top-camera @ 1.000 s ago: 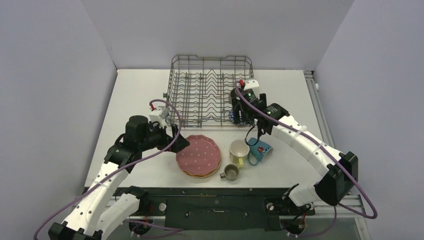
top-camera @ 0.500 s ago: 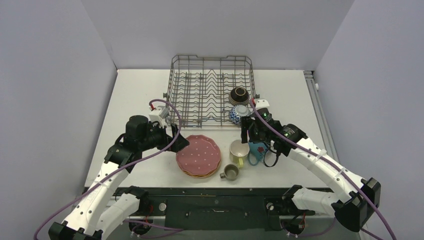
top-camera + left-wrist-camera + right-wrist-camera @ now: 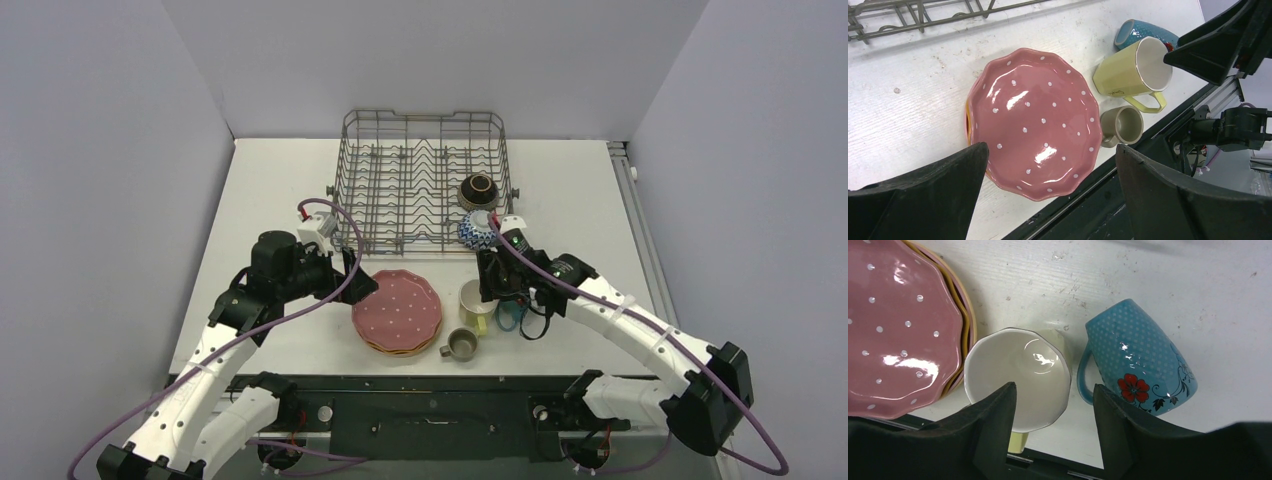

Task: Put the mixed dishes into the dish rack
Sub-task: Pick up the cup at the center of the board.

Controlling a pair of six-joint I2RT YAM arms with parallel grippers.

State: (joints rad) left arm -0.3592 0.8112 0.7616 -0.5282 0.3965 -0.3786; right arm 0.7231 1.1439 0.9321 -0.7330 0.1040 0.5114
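Straddling yellow mug (image 3: pixel 1018 365) rim: parted right gripper (image 3: pixel 1053 392).

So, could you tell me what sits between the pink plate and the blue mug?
The yellow mug, mouth up, between pink plate and blue mug; clearest in the right wrist view.
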